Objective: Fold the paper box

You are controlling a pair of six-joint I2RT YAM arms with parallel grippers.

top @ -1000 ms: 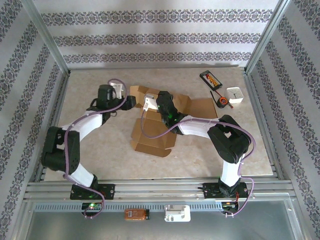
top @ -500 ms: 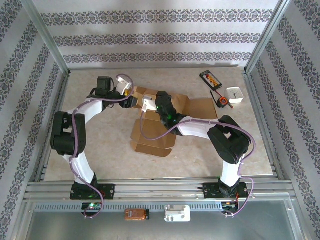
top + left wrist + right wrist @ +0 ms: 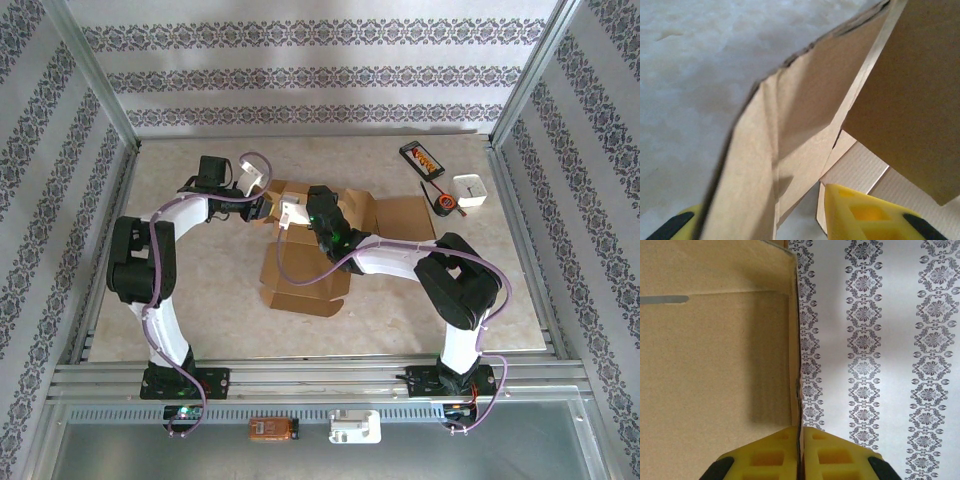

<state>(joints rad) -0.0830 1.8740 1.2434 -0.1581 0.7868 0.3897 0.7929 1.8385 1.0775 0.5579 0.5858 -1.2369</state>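
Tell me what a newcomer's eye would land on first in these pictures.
The brown cardboard box, partly folded, lies in the middle of the table. At its far left corner, the right gripper is shut on a panel's thin edge, seen against the patterned wall in the right wrist view. The left gripper has its jaws apart around a raised flap.

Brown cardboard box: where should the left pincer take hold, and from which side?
Grip the brown cardboard box's raised flap by its thin free edge, coming from outside on the left: it stands edge-on between the left pincer's yellow fingers.
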